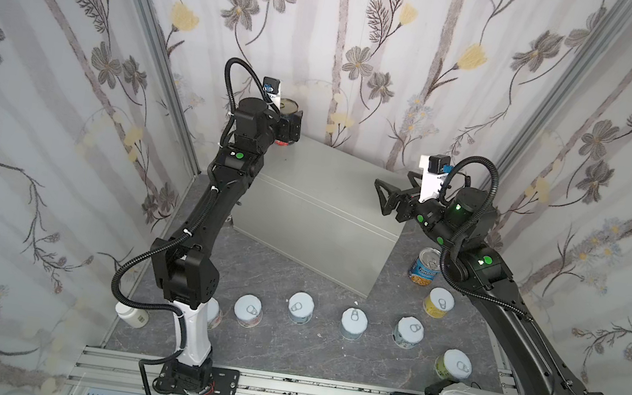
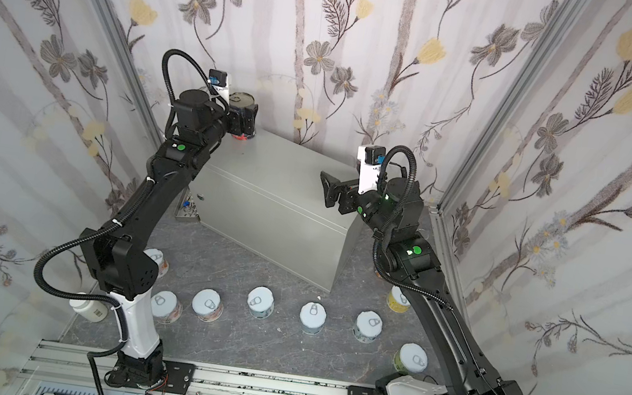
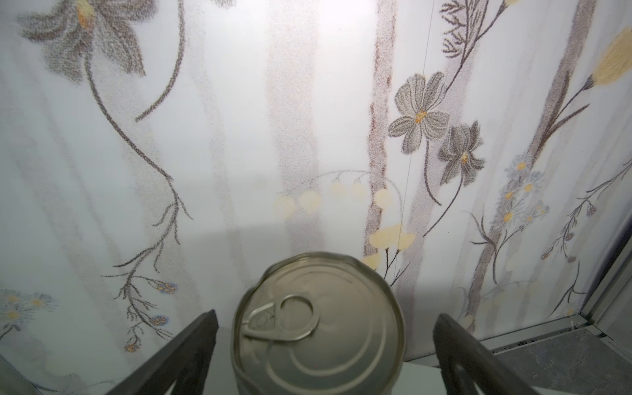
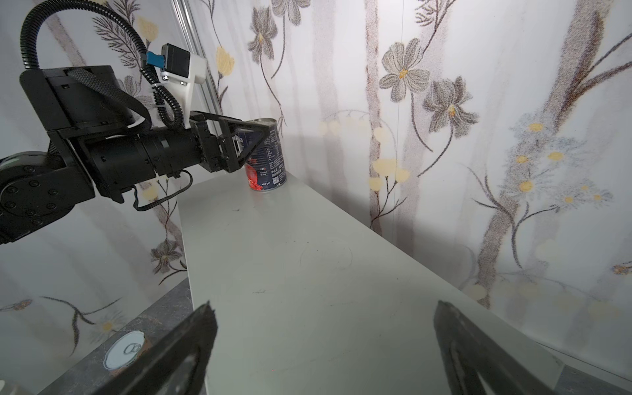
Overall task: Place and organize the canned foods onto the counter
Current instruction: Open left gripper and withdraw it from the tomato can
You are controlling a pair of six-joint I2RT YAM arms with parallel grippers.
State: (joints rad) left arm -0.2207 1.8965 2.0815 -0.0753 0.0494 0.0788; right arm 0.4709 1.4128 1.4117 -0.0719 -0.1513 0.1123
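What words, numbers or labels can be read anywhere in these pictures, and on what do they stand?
"400 g": low on the navy and red can on the cabinet, faint; its other print and square code are too small to read.
Blue can: white lettering, too blurred to read.
White bottle: label too small to read.
Short cans: no legible text.

Pale walls (image 1: 369,46) printed with grey and yellow flowers enclose the cell on three sides, joined by aluminium corner posts (image 1: 152,33). A dark grey marbled floor (image 1: 284,353) lies below, edged in front by a silver rail (image 1: 320,392). Soft light glows through the back wall (image 3: 342,51).
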